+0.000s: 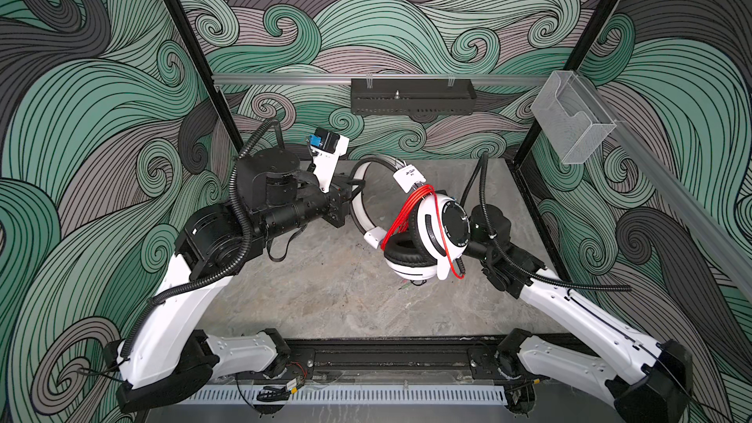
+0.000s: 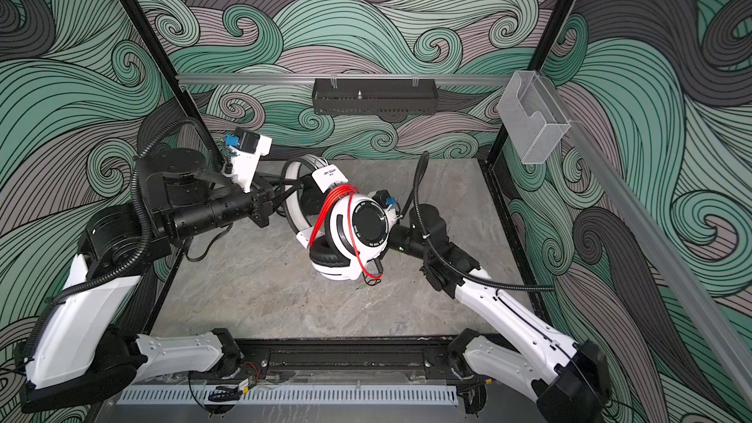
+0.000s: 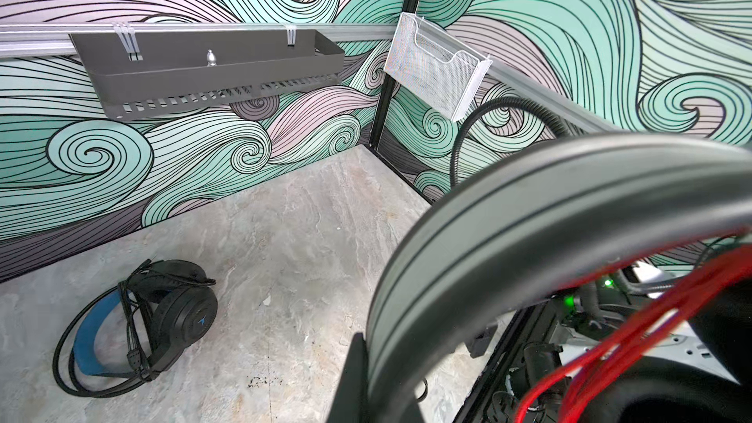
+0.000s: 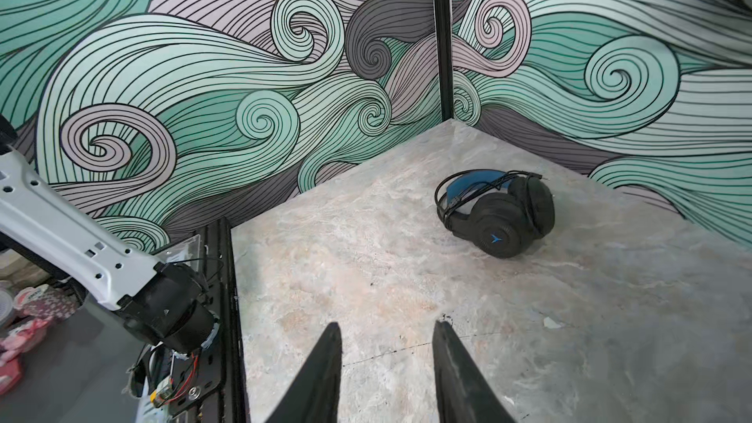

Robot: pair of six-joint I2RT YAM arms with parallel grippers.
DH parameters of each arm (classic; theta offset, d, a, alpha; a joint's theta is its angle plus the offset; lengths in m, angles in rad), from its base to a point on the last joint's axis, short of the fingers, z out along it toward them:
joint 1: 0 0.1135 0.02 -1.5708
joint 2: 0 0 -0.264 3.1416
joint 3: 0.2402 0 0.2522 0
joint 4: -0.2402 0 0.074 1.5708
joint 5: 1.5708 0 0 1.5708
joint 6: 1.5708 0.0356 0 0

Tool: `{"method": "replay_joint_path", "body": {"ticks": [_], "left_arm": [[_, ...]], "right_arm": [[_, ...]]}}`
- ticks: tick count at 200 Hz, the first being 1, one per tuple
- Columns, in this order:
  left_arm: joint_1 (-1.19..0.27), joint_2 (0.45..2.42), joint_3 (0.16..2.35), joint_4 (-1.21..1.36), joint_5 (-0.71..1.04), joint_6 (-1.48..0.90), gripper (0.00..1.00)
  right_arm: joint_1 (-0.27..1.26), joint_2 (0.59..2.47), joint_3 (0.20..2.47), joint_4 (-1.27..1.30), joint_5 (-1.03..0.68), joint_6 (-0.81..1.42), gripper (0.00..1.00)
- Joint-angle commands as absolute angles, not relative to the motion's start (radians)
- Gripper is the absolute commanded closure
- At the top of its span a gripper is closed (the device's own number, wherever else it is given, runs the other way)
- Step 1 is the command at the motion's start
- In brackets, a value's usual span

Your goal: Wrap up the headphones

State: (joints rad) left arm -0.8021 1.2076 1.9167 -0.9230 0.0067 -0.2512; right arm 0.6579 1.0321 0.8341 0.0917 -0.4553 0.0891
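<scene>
Top views look down; wrist views share the black headset [image 3: 179, 315].

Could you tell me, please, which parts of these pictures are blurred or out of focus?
Left wrist view: the white headset's band and red cable, close to the lens, are blurred; the black headset is sharp. Right wrist view: it is sharp too. Both top views: evenly lit, no strong glare.

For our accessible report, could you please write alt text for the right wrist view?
The right gripper stands open over the marble table, holding nothing. Beyond it a black headset with blue headband lining lies near the corner of the wave-patterned walls, its cable wound around it.
</scene>
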Motion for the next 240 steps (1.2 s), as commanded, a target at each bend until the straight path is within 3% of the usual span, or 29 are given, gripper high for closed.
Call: {"method": "replay_joint_path", "body": {"ticks": [1, 72, 146, 194, 240], "left_arm": [[-0.805, 1.199, 1.967, -0.794, 0.033, -0.343, 1.0], [-0.801, 1.192, 1.926, -0.665, -0.014, -0.439, 1.0], [-0.791, 1.173, 1.88, -0.609, -0.042, -0.495, 1.0], [-0.761, 1.13, 1.828, -0.591, -0.182, -0.572, 1.0], [-0.686, 1.137, 1.82, -0.548, -0.306, -0.684, 1.0]], "right_arm": [[0.654, 1.022, 0.805, 0.164, -0.486, 0.128, 0.63], [0.654, 1.008, 0.654, 0.225, -0.462, 0.18, 0.72], [0.654, 1.03, 0.57, 0.288, -0.463, 0.222, 0.74], [0.662, 1.004, 0.571, 0.221, -0.449, 0.202, 1.0], [0.754, 0.945, 0.592, 0.068, -0.29, 0.165, 1.0]]}}
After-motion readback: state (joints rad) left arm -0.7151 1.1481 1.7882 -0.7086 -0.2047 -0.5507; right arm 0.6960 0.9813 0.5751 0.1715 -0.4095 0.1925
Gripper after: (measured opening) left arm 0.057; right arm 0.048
